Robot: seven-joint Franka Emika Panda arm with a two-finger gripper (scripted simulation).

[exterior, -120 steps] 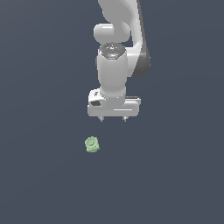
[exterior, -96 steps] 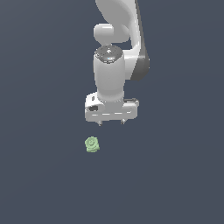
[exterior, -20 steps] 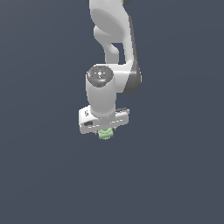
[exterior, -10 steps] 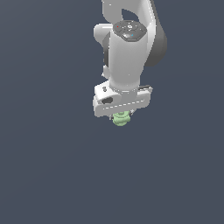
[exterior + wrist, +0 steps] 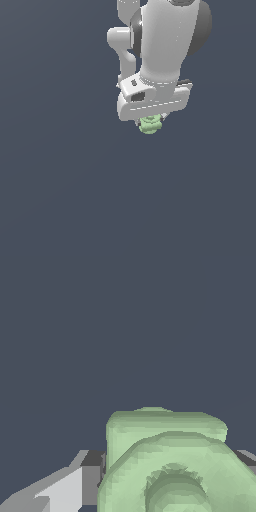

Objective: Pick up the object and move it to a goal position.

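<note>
While carrying toward the goal, best to move smoothly and keep the squeeze constant so the piece can't slip. Gripper (image 5: 151,120) is closed, fingers wide apart, on the object (image 5: 150,125), which pokes out below the white hand; wrist view shows its ringed face (image 5: 175,476) between the fingers (image 5: 65,488).
</note>
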